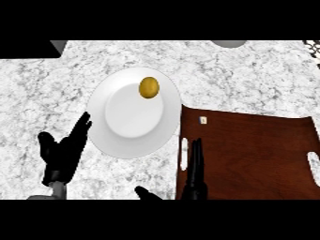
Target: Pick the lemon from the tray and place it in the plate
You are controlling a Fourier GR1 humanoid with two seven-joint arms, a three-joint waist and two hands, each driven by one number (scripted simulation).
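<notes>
Head view: lemon [148, 87] near plate [121, 140] rim

The dark brown wooden tray [259, 154] runs past the lower edge, where the left grey forearm is cut off; a small white speck [203, 120] on it is unreadable.

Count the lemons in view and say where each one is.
1. The lemon lies on the white plate, near its upper rim, left of the wooden tray. None shows on the tray.

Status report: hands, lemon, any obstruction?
Both black hands open, left, right. Yellow lemon on round white plate. Brown wooden tray bare. Nothing obstructing.
</notes>
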